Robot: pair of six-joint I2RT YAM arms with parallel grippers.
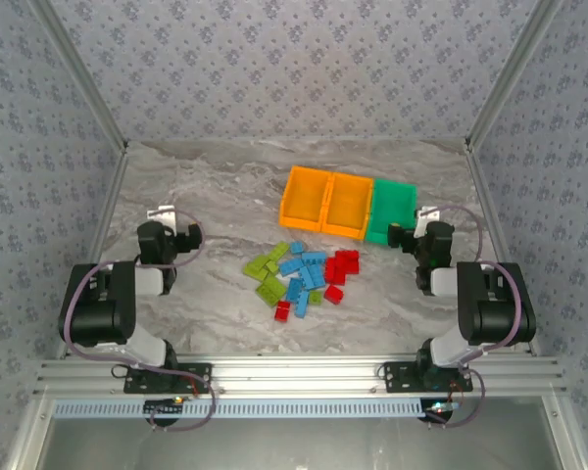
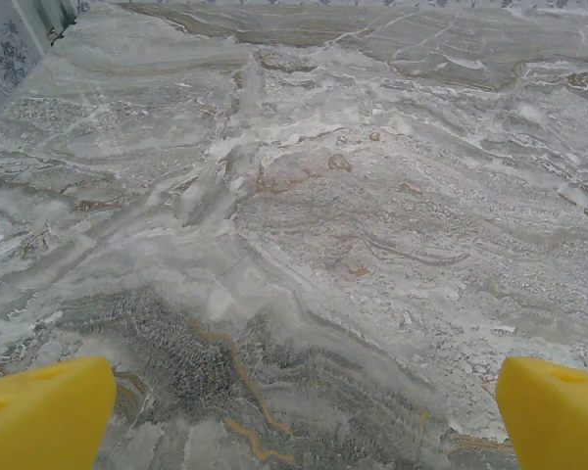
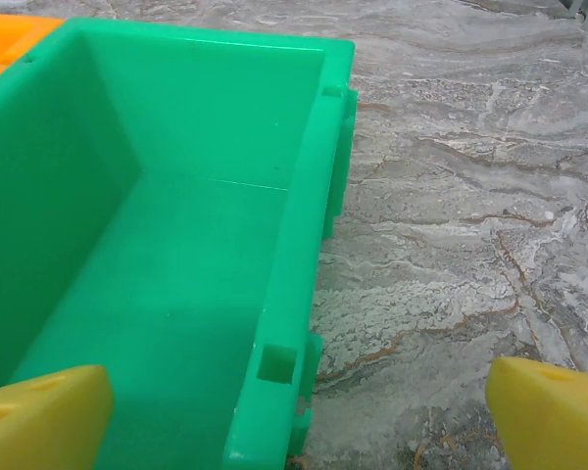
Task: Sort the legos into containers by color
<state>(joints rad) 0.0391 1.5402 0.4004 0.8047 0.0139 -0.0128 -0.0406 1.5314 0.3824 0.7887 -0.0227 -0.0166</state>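
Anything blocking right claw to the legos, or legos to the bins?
Nothing visible. Bare table separates the open right claw, at the right wall of the green bin, from the legos. The bins stand just behind the pile, tops open and unobstructed.

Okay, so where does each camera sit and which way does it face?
Top external: above and behind, looking down on the marble table, the legos and three bins; left arm and right arm show.
Left wrist: on the left arm, facing forward across the tabletop; left pincer open, yellow fingertips at bottom corners.
Right wrist: on the right arm, facing into the green bin; right pincer open.
Shared: the green bin, in top and right wrist.
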